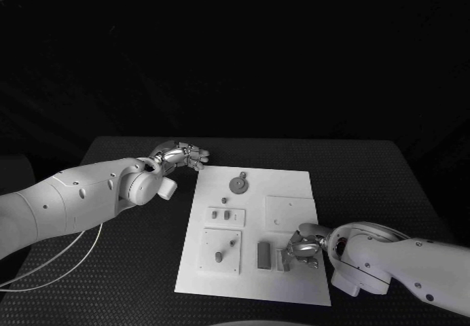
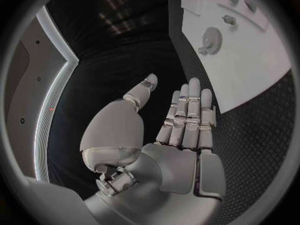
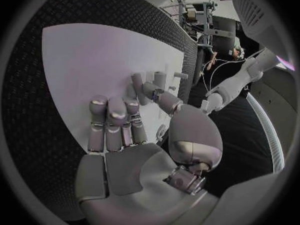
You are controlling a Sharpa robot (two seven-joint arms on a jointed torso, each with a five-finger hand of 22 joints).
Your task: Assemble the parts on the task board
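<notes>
— Hands, both noted? Left hand [image 1: 181, 155] first.

— Left hand hovers off the far left corner of the task board [image 1: 294, 265], fingers [image 2: 187, 110] straight and apart, palm bare, touching nothing.

— Right hand [image 1: 303, 246]?

— Low over the board's near right part, fingers [image 3: 112, 117] curled down, tips above the white plate. Beside a small upright part [image 1: 282, 259]; whether it grips it, cannot tell.

— Other parts?

— Gear [image 1: 239, 183] sits at the far middle of the board; dark bar [image 1: 263, 253] lies just left of the right hand.
</notes>
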